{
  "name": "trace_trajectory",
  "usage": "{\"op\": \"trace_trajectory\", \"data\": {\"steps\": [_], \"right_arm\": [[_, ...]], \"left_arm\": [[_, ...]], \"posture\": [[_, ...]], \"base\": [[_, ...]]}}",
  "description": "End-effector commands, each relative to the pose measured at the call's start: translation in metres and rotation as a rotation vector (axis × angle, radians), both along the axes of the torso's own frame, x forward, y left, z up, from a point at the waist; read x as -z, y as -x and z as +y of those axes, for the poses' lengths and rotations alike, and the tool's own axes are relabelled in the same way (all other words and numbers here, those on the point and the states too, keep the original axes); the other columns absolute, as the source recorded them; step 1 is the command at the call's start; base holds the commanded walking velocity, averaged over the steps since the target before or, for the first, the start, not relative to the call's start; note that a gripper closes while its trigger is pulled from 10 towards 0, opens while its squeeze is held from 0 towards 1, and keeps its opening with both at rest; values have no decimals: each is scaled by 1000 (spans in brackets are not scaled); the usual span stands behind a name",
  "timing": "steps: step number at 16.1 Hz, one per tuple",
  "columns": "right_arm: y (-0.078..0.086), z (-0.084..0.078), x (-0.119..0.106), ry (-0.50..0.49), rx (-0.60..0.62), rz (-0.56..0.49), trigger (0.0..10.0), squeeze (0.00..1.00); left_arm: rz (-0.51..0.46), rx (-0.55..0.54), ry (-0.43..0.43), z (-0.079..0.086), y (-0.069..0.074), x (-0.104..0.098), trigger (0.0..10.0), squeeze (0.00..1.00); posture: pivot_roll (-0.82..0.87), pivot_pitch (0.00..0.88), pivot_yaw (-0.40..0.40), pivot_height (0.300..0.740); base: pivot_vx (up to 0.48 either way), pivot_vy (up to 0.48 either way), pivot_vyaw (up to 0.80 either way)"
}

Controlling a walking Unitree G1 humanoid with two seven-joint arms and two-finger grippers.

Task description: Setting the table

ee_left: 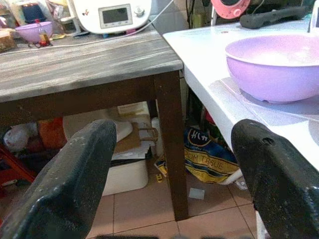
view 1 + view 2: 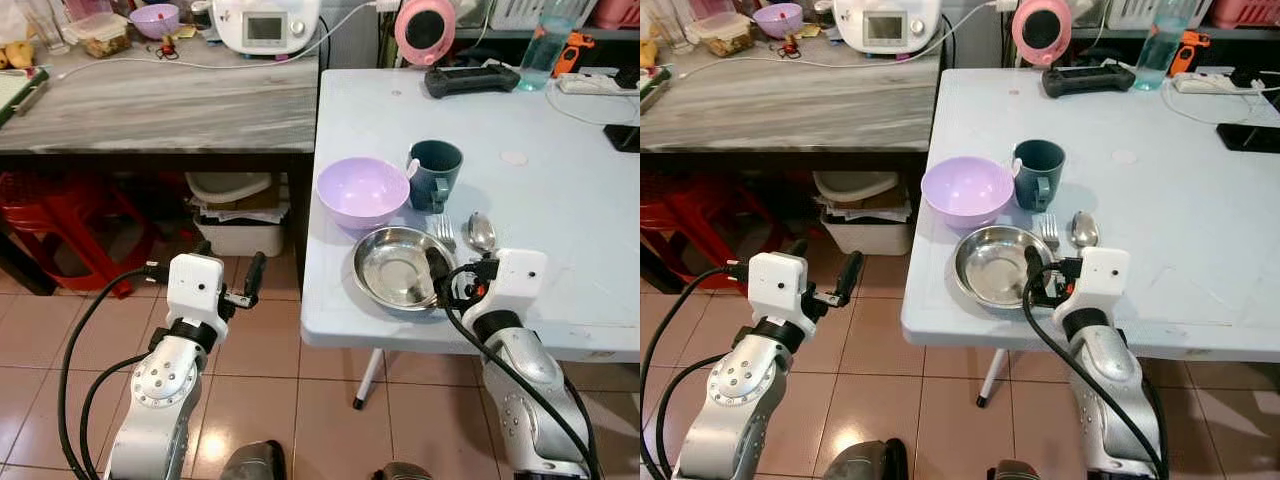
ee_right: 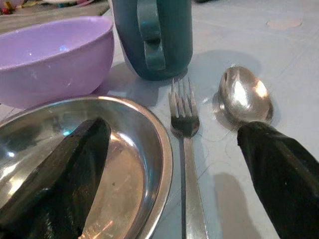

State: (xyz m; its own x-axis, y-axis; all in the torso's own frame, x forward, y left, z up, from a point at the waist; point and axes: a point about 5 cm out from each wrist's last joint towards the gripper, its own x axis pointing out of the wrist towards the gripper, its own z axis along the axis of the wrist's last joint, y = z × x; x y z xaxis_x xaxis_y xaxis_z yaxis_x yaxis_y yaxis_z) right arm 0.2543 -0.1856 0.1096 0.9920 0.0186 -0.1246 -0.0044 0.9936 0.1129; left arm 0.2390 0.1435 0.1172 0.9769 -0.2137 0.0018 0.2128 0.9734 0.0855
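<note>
**Right gripper straddles the fork; left arm idles off the table**

Nearest to you, the right gripper [image 2: 455, 275] sits low over the near edge of the white table [image 2: 560, 200], its two black fingers spread apart with nothing gripped between them. In the right wrist view one finger [image 3: 55, 174] hangs over the steel plate [image 3: 134, 149] and the other [image 3: 284, 174] sits on the spoon's side, so the fork [image 3: 185, 134] lies right in the gap. That is the relation your next move turns on: the fork's long axis runs near to far, handle toward the gripper and tines pointing away at the mug, in line with the fingers' reach. The spoon [image 3: 245, 98] lies parallel just to the right of the fork, bowl at the far end, its handle hidden behind the right finger. You cannot see the fork's handle end either; it is cut off at the wrist view's edge and covered by the wrist in the head views.

Your left gripper [image 2: 240, 285] hangs off the table's left edge over the tiled floor, fingers also apart and empty, well away from the cutlery, so the right arm is clearly the nearer one.

Farther on, the purple bowl [image 2: 362, 190] stands just beyond the plate, nearly touching its far rim, and the teal mug [image 2: 435, 172] stands beside the bowl to the right, handle facing you.
</note>
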Motion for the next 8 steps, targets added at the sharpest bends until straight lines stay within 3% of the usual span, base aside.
{"op": "trace_trajectory", "data": {"steps": [1, 5, 6, 8], "right_arm": [[0, 3, 4, -29, -20, 30, 10000, 0], [1, 10, 6, -80, -59, 42, 10000, 0], [1, 11, 4, -88, -71, 37, 1882, 0], [1, 13, 3, -101, -84, 44, 1765, 0]], "left_arm": [[-2, 0, -8, 1, 1, -2, 10000, 0], [-1, 1, -7, 1, 0, -2, 10000, 0], [-2, 4, -6, 1, 0, -2, 10000, 0], [0, 5, -5, 0, 0, -2, 10000, 0]], "posture": [[-10, 77, 52, 740], [-11, 81, 53, 740], [-11, 81, 52, 740], [-11, 81, 51, 740]], "base": [[0, 0, 0], [0, 0, 0], [0, 0, 0], [0, 0, 0]]}}
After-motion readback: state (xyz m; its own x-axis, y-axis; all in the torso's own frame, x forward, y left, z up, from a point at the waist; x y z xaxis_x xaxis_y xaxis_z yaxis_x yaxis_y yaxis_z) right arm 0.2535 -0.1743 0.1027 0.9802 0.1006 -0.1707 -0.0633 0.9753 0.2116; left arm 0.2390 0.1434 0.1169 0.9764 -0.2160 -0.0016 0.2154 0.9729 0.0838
